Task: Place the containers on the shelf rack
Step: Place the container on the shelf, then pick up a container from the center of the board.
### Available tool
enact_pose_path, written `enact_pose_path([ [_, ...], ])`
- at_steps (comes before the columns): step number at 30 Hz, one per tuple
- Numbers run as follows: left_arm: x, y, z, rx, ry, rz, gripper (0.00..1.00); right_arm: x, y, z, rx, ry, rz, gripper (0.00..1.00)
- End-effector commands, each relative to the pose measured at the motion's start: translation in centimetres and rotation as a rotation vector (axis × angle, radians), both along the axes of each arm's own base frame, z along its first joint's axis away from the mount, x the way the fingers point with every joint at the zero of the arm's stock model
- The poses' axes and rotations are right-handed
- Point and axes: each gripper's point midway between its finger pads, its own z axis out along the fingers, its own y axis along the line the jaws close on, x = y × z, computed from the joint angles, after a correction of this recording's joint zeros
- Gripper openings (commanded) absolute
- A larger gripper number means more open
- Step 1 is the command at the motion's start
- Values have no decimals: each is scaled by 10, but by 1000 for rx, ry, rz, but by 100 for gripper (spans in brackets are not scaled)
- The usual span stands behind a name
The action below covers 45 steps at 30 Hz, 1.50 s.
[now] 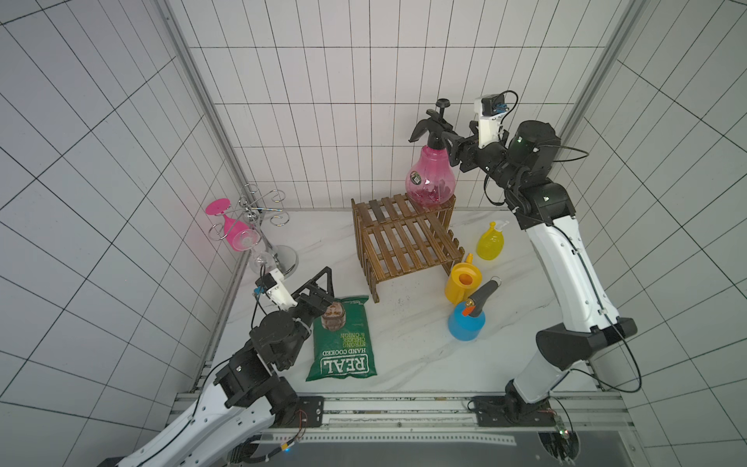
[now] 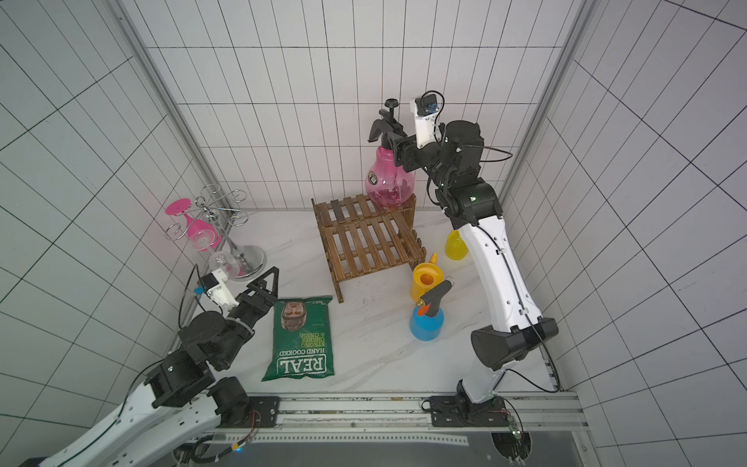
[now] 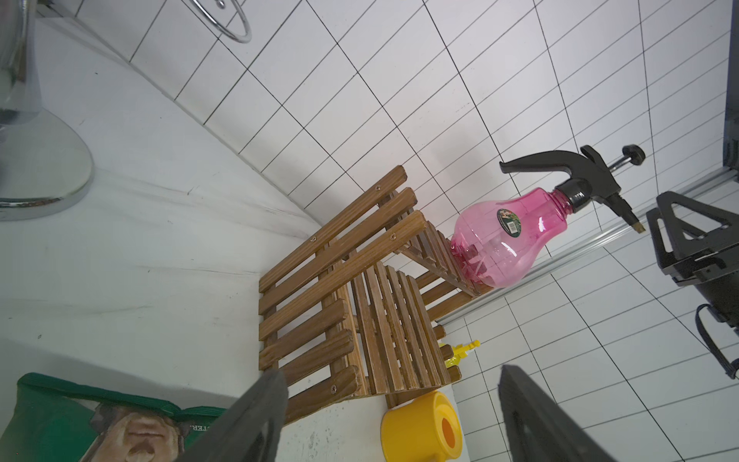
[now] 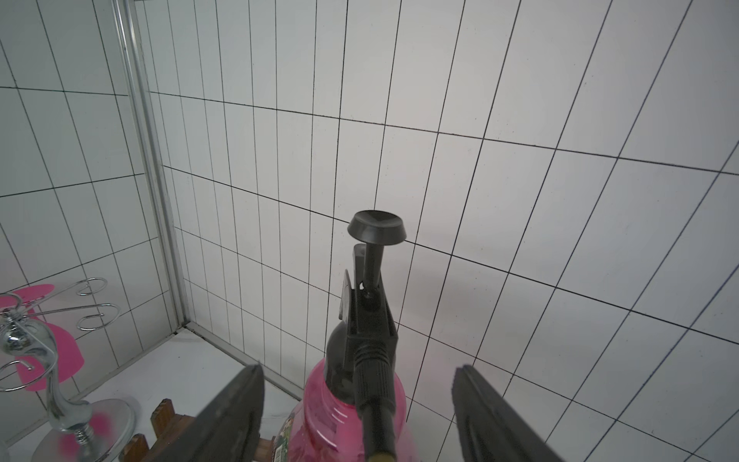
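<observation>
Pink sprayer [image 1: 430,178] stands on the shelf rack [image 1: 404,246]; watering can [image 1: 463,288], blue sprayer [image 1: 465,324] and yellow bottle [image 1: 490,243] are left. Right gripper [image 1: 449,146] and left gripper [image 1: 319,285] gape, empty.

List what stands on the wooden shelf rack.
Only the pink sprayer stands on the shelf rack, upright on its upper tier; the lower tier holds nothing. What lies beneath the slats is mostly hidden.

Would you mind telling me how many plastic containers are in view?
4: the pink sprayer on the upper tier of the shelf rack; the small yellow spray bottle, yellow watering can and blue sprayer on the table beside it.
</observation>
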Motion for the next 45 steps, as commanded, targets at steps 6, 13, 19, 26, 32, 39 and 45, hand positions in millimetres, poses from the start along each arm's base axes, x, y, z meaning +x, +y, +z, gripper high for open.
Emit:
enact_pose_path([
  [6, -13, -68, 26, 206, -210, -356, 85, -116, -28, 15, 60, -29, 162, 80],
  [13, -35, -162, -2, 528, -251, -762, 85, -202, -56, -110, 268, 260, 259, 87],
  [19, -80, -233, -15, 727, -446, -1016, 85, -235, -116, -207, 372, 489, -18, 93],
  [26, -80, -297, -25, 708, -430, -1097, 84, -243, -168, -253, 334, 545, -304, 99],
  [32, -63, -338, -41, 757, -348, -997, 83, -240, -193, -274, 333, 560, -456, 99],
  [39, -30, -352, -50, 837, -242, -827, 80, -241, -200, -281, 321, 536, -492, 99],
  [45, -19, -376, -57, 879, -241, -814, 68, -239, -196, -278, 304, 520, -469, 99],
])
